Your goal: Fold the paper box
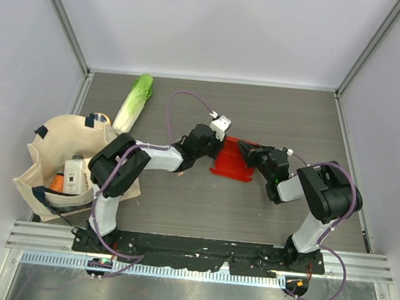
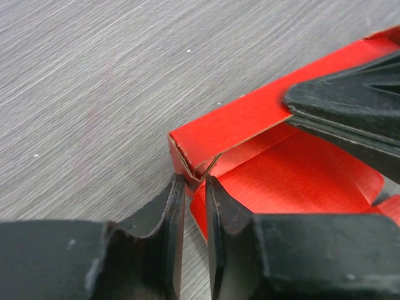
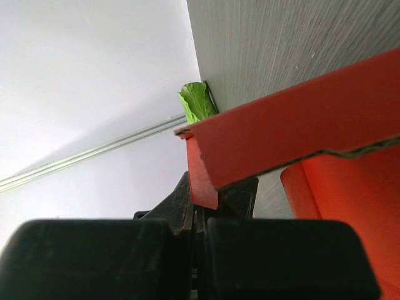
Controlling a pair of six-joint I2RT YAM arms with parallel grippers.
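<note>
Mid-table, between my two wrists, the paper box [image 1: 231,162] lies partly formed: its red base is flat on the wood-grain table [image 1: 296,117] and one long wall is raised. The right gripper [image 3: 199,211] has its jaws closed tight on that wall, thin red card pinched between the fingers. The left gripper [image 2: 195,185] sits at a corner of the wall with its jaws narrow, leaving only a slim gap. The folded corner is right at the fingertips, but I cannot tell whether they actually press it. Well apart on the left I see a beige tote bag [image 1: 45,159] holding some items, with a leafy green vegetable [image 1: 134,102] beside it.
</note>
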